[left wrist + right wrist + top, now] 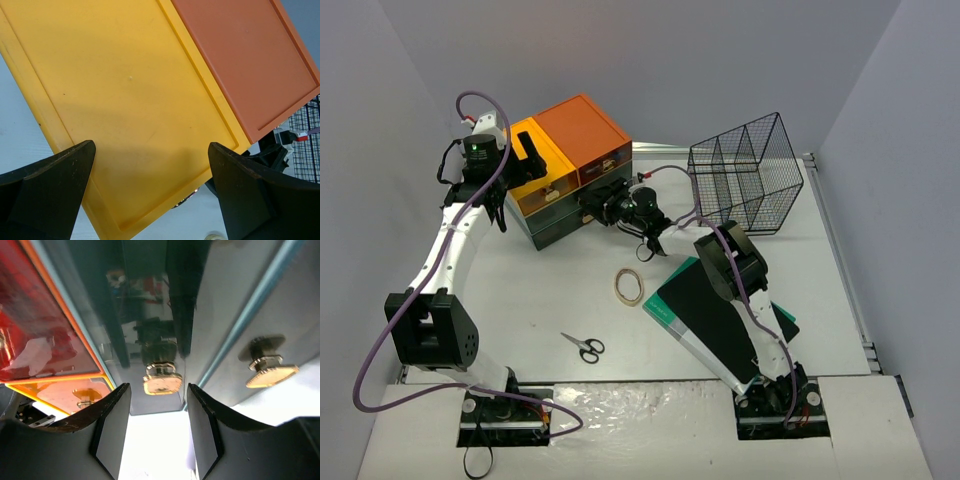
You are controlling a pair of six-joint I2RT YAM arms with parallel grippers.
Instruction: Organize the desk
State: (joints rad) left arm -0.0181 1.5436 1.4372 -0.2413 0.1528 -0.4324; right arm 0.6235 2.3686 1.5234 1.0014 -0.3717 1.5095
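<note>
The desk (pixel 550 290) is a white tabletop with a drawer chest (pixel 570 160) at its back, topped by a yellow half (pixel 125 100) and an orange half (pixel 245 55). My left gripper (pixel 151 147) hangs open and wide over the yellow top (pixel 542 150), holding nothing. My right gripper (pixel 158 405) is at the chest's dark green front (pixel 560 225). Its fingers (pixel 112 430) stand open on either side of a brass knob (pixel 162 381), which sits just beyond the tips with gaps on both sides. A second brass knob (pixel 270 371) shows to the right.
A tan ring (pixel 628 286) and black-handled scissors (pixel 585 346) lie loose mid-desk. A green-edged black notebook (pixel 705 310) lies under the right arm. A black wire basket (pixel 745 170) stands tilted at the back right.
</note>
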